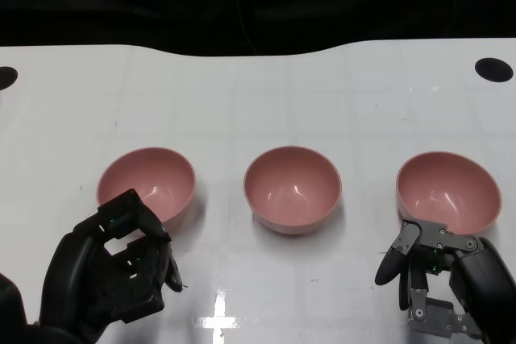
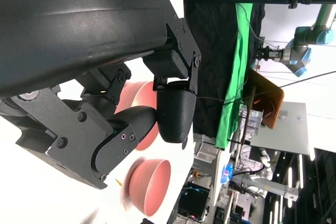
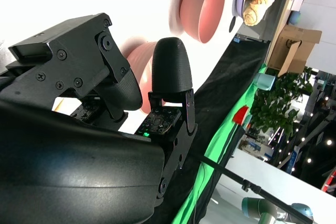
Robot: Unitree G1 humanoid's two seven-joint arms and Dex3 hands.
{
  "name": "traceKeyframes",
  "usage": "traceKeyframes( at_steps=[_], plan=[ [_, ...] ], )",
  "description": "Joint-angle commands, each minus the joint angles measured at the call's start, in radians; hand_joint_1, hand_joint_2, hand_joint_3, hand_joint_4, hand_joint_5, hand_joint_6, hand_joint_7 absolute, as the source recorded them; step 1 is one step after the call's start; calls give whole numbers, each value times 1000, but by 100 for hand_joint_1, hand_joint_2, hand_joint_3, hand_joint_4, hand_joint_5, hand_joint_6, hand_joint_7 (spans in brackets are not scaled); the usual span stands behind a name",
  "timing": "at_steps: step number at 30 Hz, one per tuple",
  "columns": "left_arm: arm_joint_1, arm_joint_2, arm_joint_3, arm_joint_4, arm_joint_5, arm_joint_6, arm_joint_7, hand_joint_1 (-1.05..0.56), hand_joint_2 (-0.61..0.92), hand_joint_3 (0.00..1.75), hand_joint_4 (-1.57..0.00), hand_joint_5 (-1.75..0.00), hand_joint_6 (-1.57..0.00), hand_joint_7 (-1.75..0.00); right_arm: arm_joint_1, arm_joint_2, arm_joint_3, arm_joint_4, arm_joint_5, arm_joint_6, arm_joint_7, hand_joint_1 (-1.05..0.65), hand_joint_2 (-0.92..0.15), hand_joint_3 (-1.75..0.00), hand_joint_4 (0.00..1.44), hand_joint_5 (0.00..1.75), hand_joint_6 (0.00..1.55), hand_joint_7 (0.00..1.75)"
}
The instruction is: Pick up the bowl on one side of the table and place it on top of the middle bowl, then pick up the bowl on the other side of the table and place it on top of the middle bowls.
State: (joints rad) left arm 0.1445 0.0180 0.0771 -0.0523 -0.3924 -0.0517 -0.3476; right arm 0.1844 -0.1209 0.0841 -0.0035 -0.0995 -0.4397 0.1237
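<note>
White glossy bench (image 1: pixel 258 94) fills my head view, with black backdrop beyond its far edge. Going left to right: my left hand (image 1: pixel 113 267) sits at about 7 o'clock, fingers curled loosely and holding nothing, its fingertips just beside the near rim of the left pink round plastic bowl (image 1: pixel 147 183), which is empty. At centre stands the middle pink bowl (image 1: pixel 292 188), also empty, with nothing stacked on it. At 4 o'clock is the right pink bowl (image 1: pixel 448 191), empty too, with my right hand (image 1: pixel 443 275) just short of its near rim, fingers nearly closed and gripping nothing. I judge no bowl has been lifted yet; next I need one hand to close on a side bowl's rim.
</note>
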Motion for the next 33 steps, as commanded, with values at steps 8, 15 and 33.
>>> traceKeyframes(
  at_steps=[8,15,33],
  plan=[
    [-7,18,-1,0,28,-5,-5,-17,46,121,-95,-169,-83,-155,-11,-9,-14,23,12,-29,1,1,-25,-159,89,171,84,135],
    [-2,16,-8,-7,42,2,-4,-18,46,119,-93,-168,-82,-156,-11,-10,-14,20,18,-20,6,1,-25,-159,90,170,84,133],
    [-14,20,-11,9,51,-10,-9,-19,46,122,-92,-171,-81,-158,-19,-20,-15,14,1,-20,6,-7,-42,-115,65,139,68,108]
  ],
)
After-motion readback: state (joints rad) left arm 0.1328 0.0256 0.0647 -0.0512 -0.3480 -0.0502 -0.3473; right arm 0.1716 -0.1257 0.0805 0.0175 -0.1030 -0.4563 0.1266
